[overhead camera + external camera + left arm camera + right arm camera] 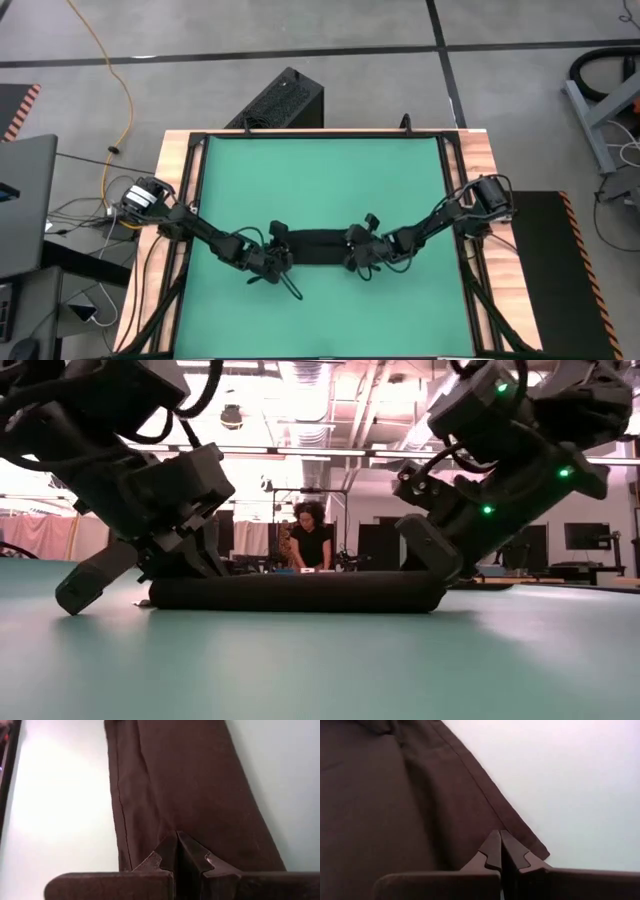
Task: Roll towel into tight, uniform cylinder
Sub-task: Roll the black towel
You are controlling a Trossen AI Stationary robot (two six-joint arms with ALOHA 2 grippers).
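Left gripper: just left of the green mat's centre, down on the left end of the towel; its fingers are pressed tight together, tips resting on the cloth, with nothing visibly caught between them.
Towel: black cloth, a long low roll lying flat on the mat across the middle, spanning from one gripper to the other; in the low view it reads as an even dark cylinder.
Right gripper: just right of the mat's centre, down on the towel's right end; fingers closed tip to tip against the cloth near its stitched edge.
Hard to make out: both towel ends sit under the arms in the high view, so how neat they are cannot be told.
Beyond the table: black ribbed box at 12 o'clock off the mat; a person stands far behind.
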